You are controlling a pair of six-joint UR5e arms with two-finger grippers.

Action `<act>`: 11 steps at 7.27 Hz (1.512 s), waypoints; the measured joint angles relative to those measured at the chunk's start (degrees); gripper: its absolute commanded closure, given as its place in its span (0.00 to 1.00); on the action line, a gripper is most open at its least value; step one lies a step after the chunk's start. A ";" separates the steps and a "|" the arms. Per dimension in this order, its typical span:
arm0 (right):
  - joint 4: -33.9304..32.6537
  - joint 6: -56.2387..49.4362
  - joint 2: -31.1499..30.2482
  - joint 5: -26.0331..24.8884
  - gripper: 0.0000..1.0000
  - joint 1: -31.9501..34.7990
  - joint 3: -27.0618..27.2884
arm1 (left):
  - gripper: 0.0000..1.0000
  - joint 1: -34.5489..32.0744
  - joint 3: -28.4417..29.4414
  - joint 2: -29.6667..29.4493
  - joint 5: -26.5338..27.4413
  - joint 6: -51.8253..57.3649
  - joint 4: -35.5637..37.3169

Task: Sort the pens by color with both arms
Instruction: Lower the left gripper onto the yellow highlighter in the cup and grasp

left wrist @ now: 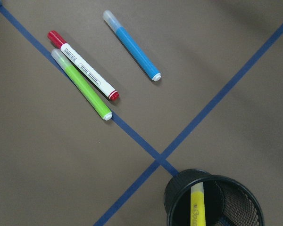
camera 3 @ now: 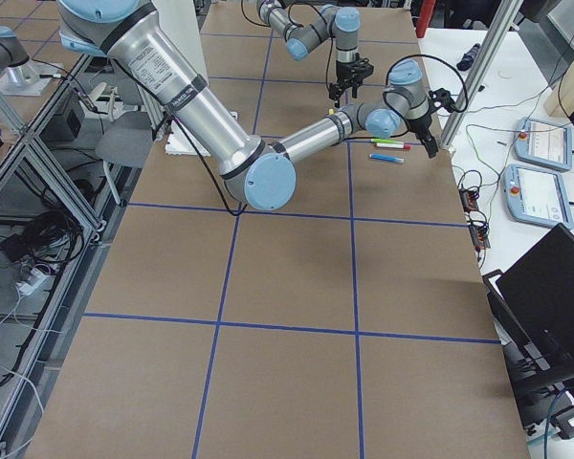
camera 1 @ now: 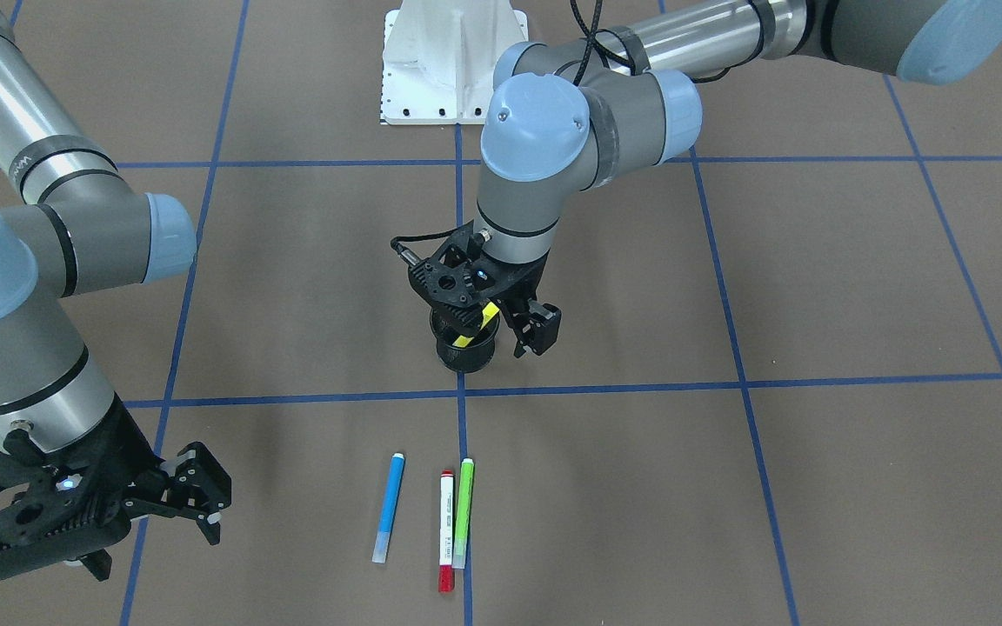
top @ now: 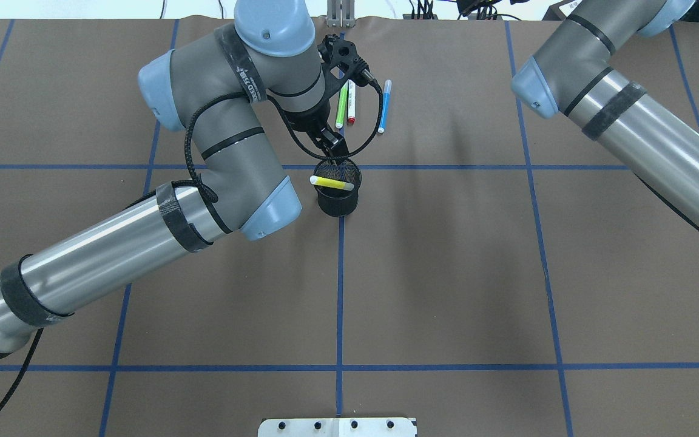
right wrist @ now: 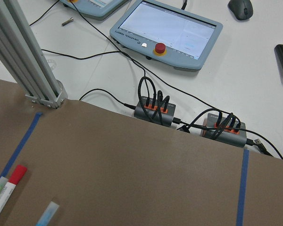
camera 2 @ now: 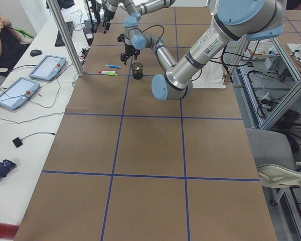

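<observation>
The yellow pen (camera 1: 476,325) leans inside the black mesh cup (camera 1: 466,354) at the table's middle; it also shows in the overhead view (top: 331,182) and the left wrist view (left wrist: 197,207). My left gripper (camera 1: 505,335) hangs just above the cup's rim, jaws apart, holding nothing. The blue pen (camera 1: 389,507), the white-barrelled pen with red ends (camera 1: 446,530) and the green pen (camera 1: 464,513) lie side by side on the table beyond the cup. My right gripper (camera 1: 157,541) is open and empty, off to the side of these pens.
The white base mount (camera 1: 453,61) stands at the robot's side of the table. Past the far table edge are a metal post (right wrist: 23,61), a teach pendant (right wrist: 167,33) and cable hubs (right wrist: 155,110). Blue tape lines cross the brown surface.
</observation>
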 measured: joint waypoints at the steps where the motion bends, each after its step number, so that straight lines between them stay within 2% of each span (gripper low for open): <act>1: -0.02 -0.03 -0.06 0.01 0.01 0.13 -0.05 | 0.07 0.90 0.07 0.26 0.12 1.30 0.22; 4: 0.00 0.02 -0.75 0.03 0.01 0.59 -0.18 | 0.22 2.02 0.15 0.56 0.38 1.98 0.35; 5: 0.00 0.03 -0.81 0.05 0.01 0.62 -0.18 | 0.29 2.10 0.05 0.89 0.41 1.99 0.33; 9: 0.00 0.03 -0.85 0.05 0.01 0.64 -0.19 | 0.76 2.25 -0.52 2.09 0.41 0.86 0.47; 10: 0.00 0.05 -0.85 0.03 0.01 0.64 -0.19 | 1.00 2.49 -0.70 2.11 0.40 -0.62 0.59; 11: 0.00 0.07 -0.85 0.02 0.01 0.64 -0.19 | 1.00 2.78 -0.98 2.33 0.40 -2.03 0.65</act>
